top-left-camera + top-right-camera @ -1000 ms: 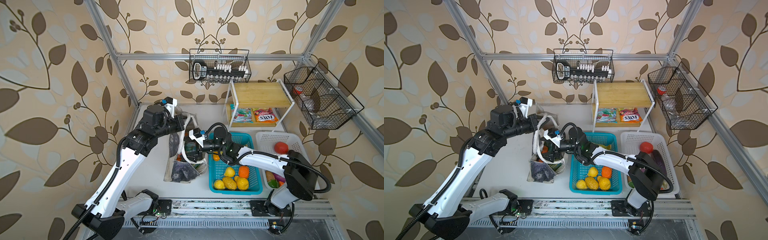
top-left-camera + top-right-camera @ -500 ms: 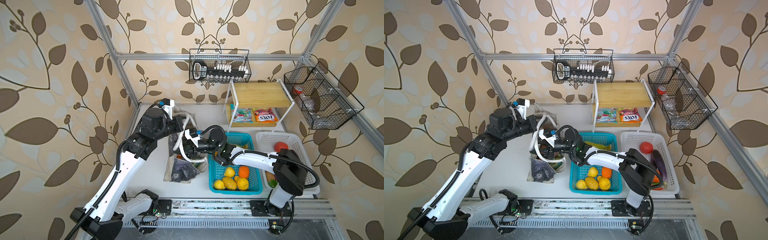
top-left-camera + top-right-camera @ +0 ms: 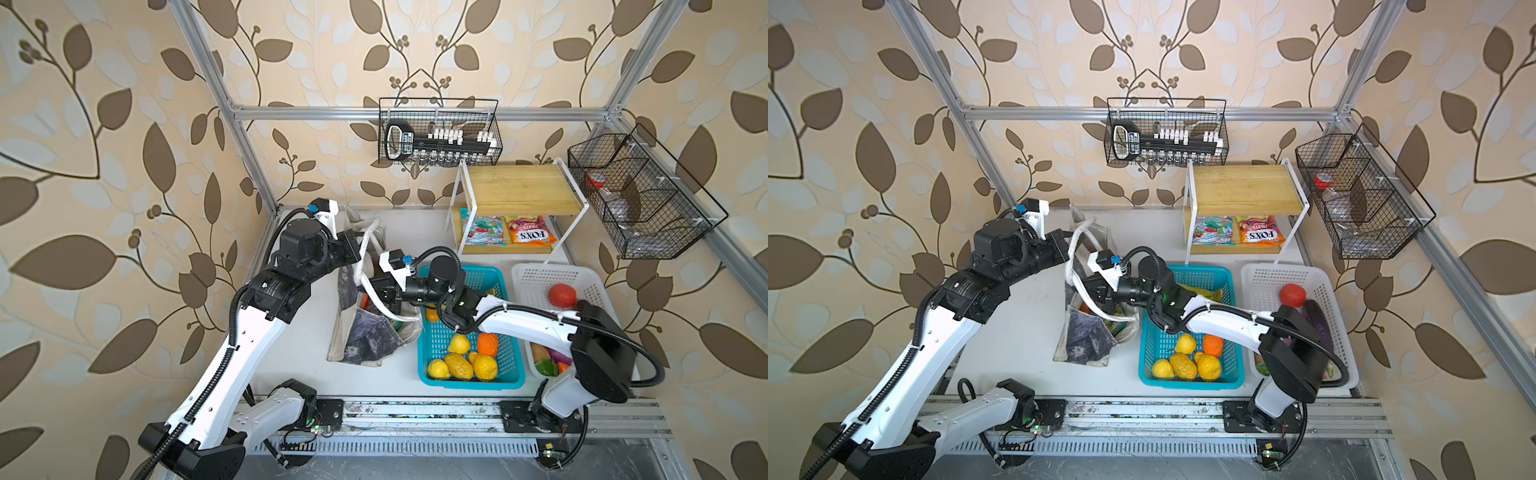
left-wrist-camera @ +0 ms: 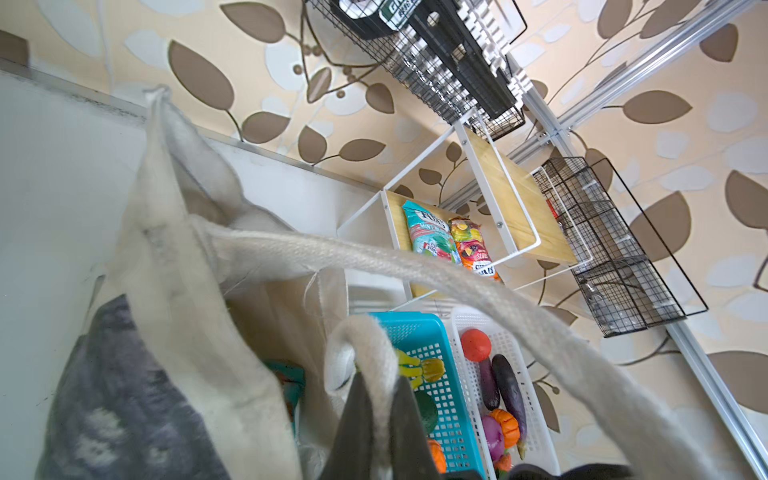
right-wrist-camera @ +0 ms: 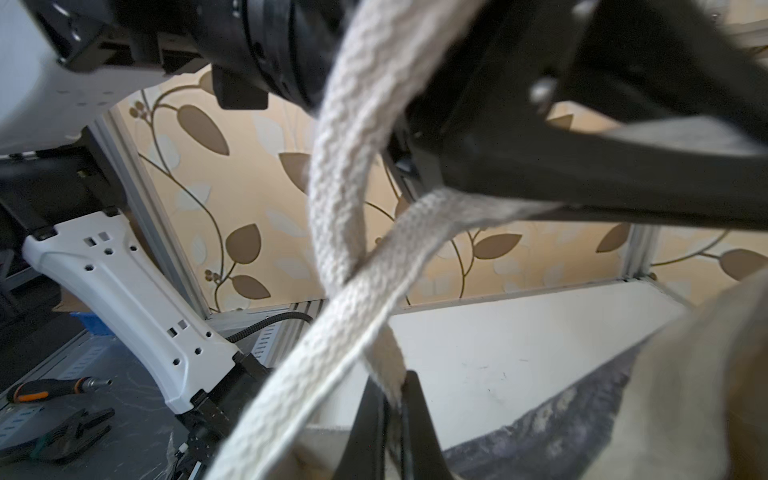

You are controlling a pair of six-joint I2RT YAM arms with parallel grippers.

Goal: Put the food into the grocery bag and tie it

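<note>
Two woven handles (image 5: 345,286) are what matters here, and each is pinched by one arm. Nearest the front edge of the table (image 3: 303,357), the base of the canvas tote (image 3: 365,336) is seen slumped left of the middle with its marbled print showing. It sits just beside the blue plastic basket (image 3: 469,381) of toy fruit.

Farther back the tote's mouth gapes. An orange toy piece (image 3: 364,300) and a glossy green-and-yellow snack packet (image 3: 401,326) can be made out inside. Over that mouth the right gripper (image 5: 392,390) is pressed together on one handle, and the strap runs up from between its fingers and crosses the other strap. Farther still, toward the back-left corner, the left gripper (image 4: 376,386) is clamped on the second handle, which is looped over its closed tips.

The webbing is judged soft, light and rough enough not to slip (the cloth body, by contrast, sags and would bunch if seized). Hold is best taken mid-strap, clear of the stitched ends, so that slack is left for a knot. The load looks light, so the bag may be dragged along when the straps are pulled.

At the back-right corner two candy packets (image 3: 484,232) lie under the wooden top of a white-framed shelf (image 3: 523,195).
</note>
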